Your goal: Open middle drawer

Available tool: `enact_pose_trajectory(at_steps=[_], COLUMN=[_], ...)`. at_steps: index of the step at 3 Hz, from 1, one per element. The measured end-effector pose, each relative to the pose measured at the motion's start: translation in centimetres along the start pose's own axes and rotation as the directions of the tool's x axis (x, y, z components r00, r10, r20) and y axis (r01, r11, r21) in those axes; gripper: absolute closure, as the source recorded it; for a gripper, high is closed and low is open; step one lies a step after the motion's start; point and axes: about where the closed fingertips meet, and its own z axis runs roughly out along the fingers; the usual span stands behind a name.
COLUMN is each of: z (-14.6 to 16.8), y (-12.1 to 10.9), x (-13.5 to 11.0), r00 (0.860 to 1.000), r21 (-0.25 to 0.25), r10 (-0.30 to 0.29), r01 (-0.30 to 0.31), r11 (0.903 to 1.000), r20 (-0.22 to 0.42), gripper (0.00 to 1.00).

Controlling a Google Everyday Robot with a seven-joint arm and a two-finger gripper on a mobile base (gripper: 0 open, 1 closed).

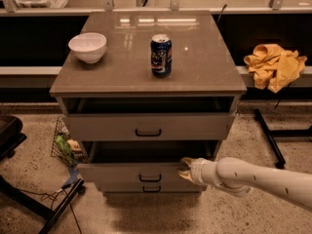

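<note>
The middle drawer (122, 172), grey-beige with a plain flat front and a small black bar handle (150, 178), stands partly out of the cabinet, with a dark gap showing above its front. My gripper (185, 168) sits at the 3 o'clock end of that front, against its top edge and well to the side of the handle. My white arm (253, 179) reaches in from 4 o'clock. I cannot tell whether the gripper is clenched on the edge or released.

The risk I see comes from that off-centre hold. Pulling from one end could skew the drawer on its runners and jam it. A weak hold on the thin lip could slip off towards 6 o'clock. The taller top drawer (146, 126) also juts out at 12 o'clock of my gripper, so lifting could knock my wrist into it. A hard tug might shake the brown bench (204, 67) and topple the blue drink can (161, 55); the white bowl (87, 47) at its 9 o'clock seems safer.
</note>
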Motion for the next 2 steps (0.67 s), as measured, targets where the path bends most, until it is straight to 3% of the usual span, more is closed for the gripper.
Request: enact_pose_trajectory(at_steps=[1,2], z=[0.0,-0.26], y=[0.0,0.83], x=[0.0,0.49], r00=[1.0,1.0], r21=[0.0,-0.039], r10=[0.0,0.012], r01=[0.0,-0.013], r11=[1.0,0.9992], r20=[0.0,-0.012], gripper=[1.0,1.0])
